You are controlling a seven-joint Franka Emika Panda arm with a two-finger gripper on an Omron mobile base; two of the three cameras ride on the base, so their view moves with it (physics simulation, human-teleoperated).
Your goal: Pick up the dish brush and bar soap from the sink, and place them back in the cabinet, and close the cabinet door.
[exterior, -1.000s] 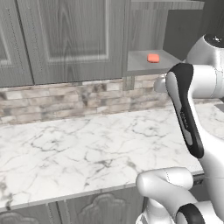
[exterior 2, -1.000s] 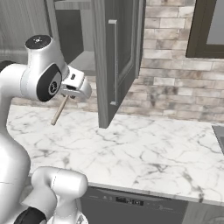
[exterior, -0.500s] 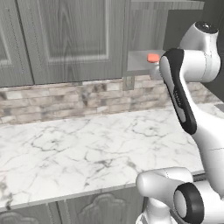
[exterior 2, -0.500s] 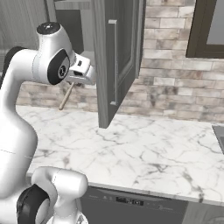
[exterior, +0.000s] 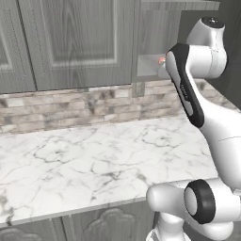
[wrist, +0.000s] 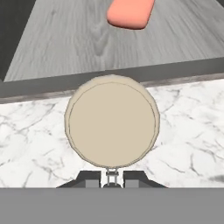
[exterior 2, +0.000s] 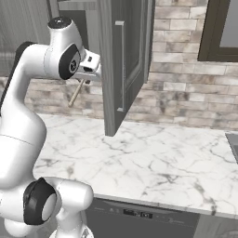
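Note:
My gripper (exterior 2: 89, 69) is shut on the dish brush (exterior 2: 76, 93), whose tan handle hangs down to the left below the hand. In the hand view the brush's round pale head (wrist: 112, 121) sits just beyond the fingertips of the gripper (wrist: 112, 177). Ahead of it the orange-red bar soap (wrist: 130, 13) lies on the grey shelf of the cabinet (wrist: 65, 39). The soap (exterior: 161, 60) peeks out beside my upper arm on that cabinet shelf (exterior: 147, 66). The cabinet door (exterior 2: 122, 60) stands open, just right of the hand. The sink's edge is in view at the far right of the counter.
A white marble counter (exterior 2: 153, 162) runs below the cabinet, backed by a brick-pattern wall (exterior 2: 186, 93). Closed grey wall cabinet doors (exterior: 75, 42) are to the left. A dark window frame (exterior 2: 218, 28) is at the upper right. Carved base cabinet fronts (exterior: 108, 226) sit below the counter.
The arm has risen and carried the brush up and toward the open cabinet shelf. The soap has stayed on the shelf.

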